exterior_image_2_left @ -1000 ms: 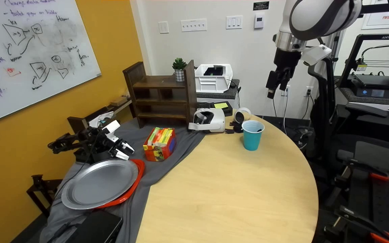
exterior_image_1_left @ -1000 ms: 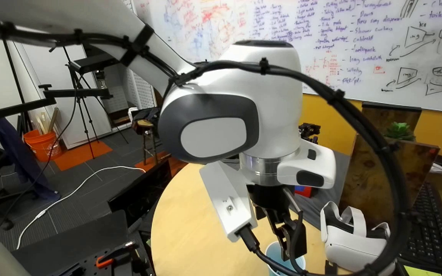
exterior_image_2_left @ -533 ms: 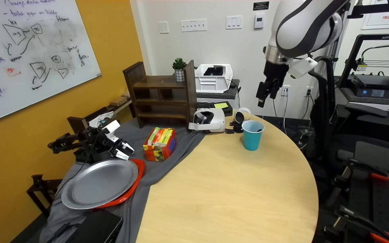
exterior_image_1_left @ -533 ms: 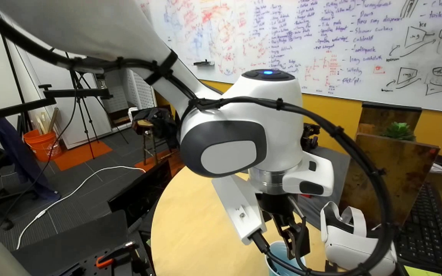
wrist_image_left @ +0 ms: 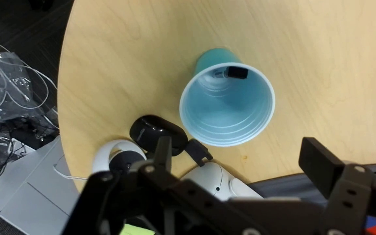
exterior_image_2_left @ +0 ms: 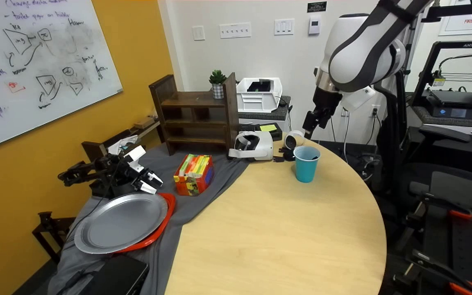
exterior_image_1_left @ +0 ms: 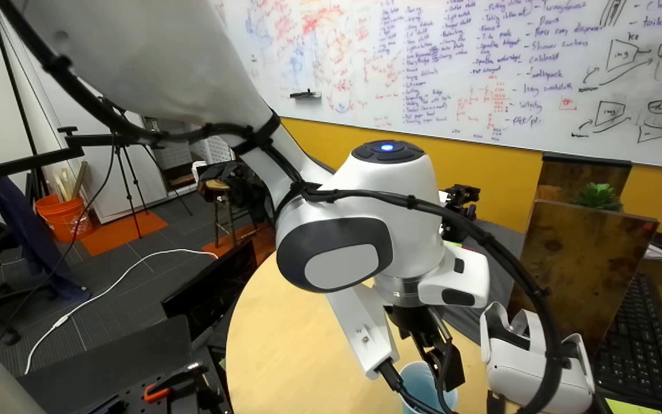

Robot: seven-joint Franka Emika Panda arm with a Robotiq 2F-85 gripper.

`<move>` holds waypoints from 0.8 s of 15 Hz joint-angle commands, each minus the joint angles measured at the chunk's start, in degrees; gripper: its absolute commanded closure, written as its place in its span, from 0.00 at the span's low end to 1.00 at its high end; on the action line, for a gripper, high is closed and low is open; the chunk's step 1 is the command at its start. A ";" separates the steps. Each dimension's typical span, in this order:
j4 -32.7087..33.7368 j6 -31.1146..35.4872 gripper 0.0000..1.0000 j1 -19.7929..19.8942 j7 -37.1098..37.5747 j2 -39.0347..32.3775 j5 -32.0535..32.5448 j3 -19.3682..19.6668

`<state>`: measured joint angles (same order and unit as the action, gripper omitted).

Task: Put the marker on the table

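Approaching the cup point(wrist_image_left: 232, 117), fingers point(wrist_image_left: 320, 166) sit lower than a second ago | spread wide, holding nothing | marker point(wrist_image_left: 237, 72) leaning inside, not yet on surface point(wrist_image_left: 335, 85) | presumably a pre-grasp descent

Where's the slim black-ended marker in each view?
In an exterior view, not discernible in the blue plastic cup.
In an exterior view, the marker is a dark speck in the cup, right of centre.
In the wrist view, the marker is above centre, slightly right.
Shared landmark: that cup.
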<state>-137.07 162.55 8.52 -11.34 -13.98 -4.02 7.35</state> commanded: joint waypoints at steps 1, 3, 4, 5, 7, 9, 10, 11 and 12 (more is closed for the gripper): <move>0.33 2.72 0.00 2.44 -0.87 -1.85 -3.12 -3.06; 0.87 2.75 0.00 3.85 -1.80 -2.84 -5.15 -4.67; 1.19 2.57 0.00 4.55 -2.22 -3.30 -6.06 -5.45; 1.45 2.53 0.00 5.06 -2.31 -3.68 -6.72 -5.89; 2.28 2.47 0.00 6.38 -2.91 -4.62 -8.19 -6.95; 3.35 2.01 0.00 7.54 -3.23 -5.55 -9.31 -7.81; 4.08 1.78 0.00 7.97 -3.12 -6.22 -9.49 -8.03; 4.68 1.58 0.00 8.46 -3.21 -6.75 -9.73 -8.39; 5.39 1.27 0.02 8.89 -3.26 -7.35 -9.76 -8.66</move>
<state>-134.37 163.71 15.33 -12.25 -19.00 -11.74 0.41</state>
